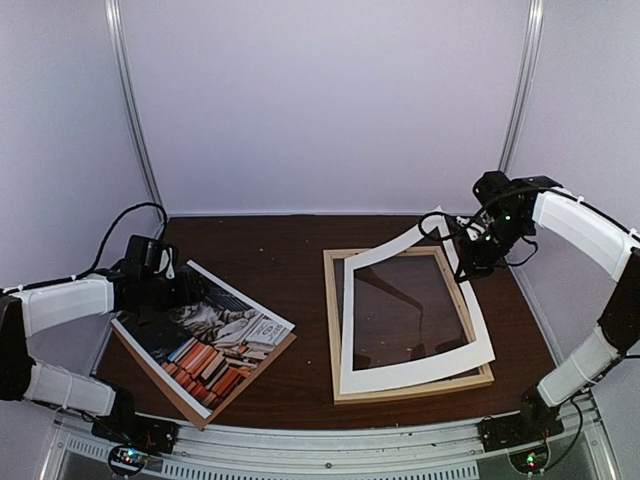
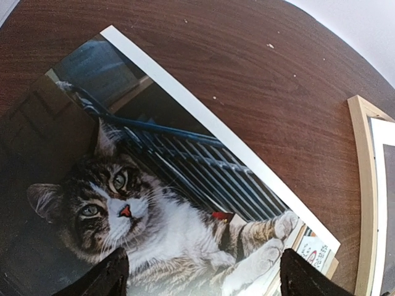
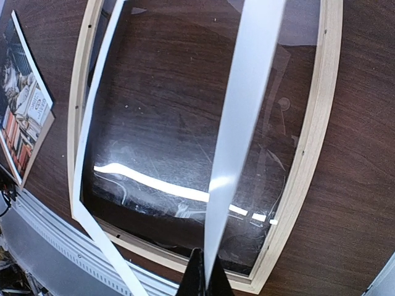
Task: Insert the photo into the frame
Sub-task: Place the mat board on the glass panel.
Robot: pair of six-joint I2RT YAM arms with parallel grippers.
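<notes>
A dark wood-grain table [image 1: 290, 255] is filling the middle of the top view, flecked with pale specks (crumbs or dust, too small to tell). Pale lilac walls [image 1: 330, 100] are enclosing it, silver posts [image 1: 133, 110] are rising at 11 and 1 o'clock, and a metal rail [image 1: 330, 452] is running along at 6 o'clock

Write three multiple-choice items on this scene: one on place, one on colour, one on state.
1. Where is the photo? A inside the frame; B on the brown board; C held aloft.
2. What colour is the mat? A black; B red; C white.
3. The right gripper is: A shut on the mat; B open; C shut on the photo.
Answers: B, it lies on the board left of the frame; C, its strips show white over the frame; A, its fingers pinch the mat's raised strip.
</notes>
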